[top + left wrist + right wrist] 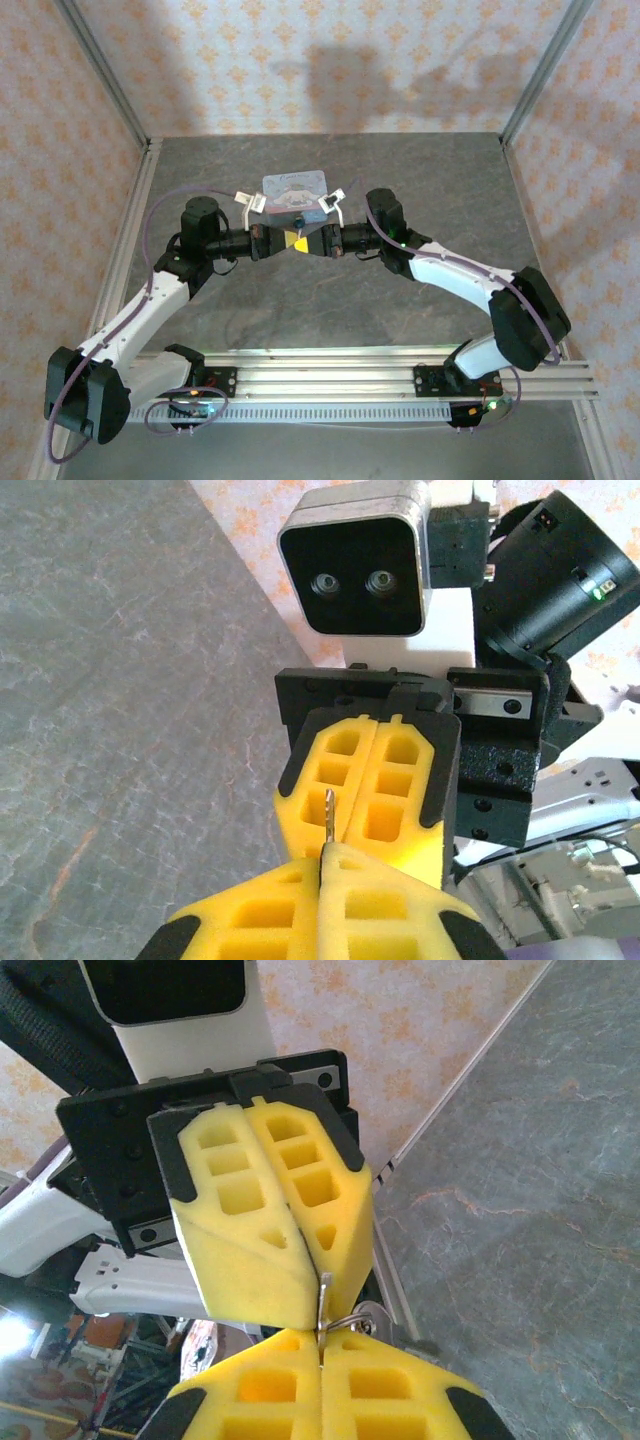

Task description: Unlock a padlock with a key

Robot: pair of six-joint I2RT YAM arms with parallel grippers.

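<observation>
Left pincer [322, 865]: clenched on the key [328, 820], lower centre, blade pointing up.
Right pincer [322, 1345]: clenched; metal loop [350, 1316] at its tips, the key's thin ring.
Care: keep blade square, ease in, then twist.

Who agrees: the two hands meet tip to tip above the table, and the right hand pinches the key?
Not quite: the left hand pinches the key, as the left wrist view shows. The rest stands.

Grey marbled table [330, 300] enclosed by floral-papered walls [330, 60].
</observation>
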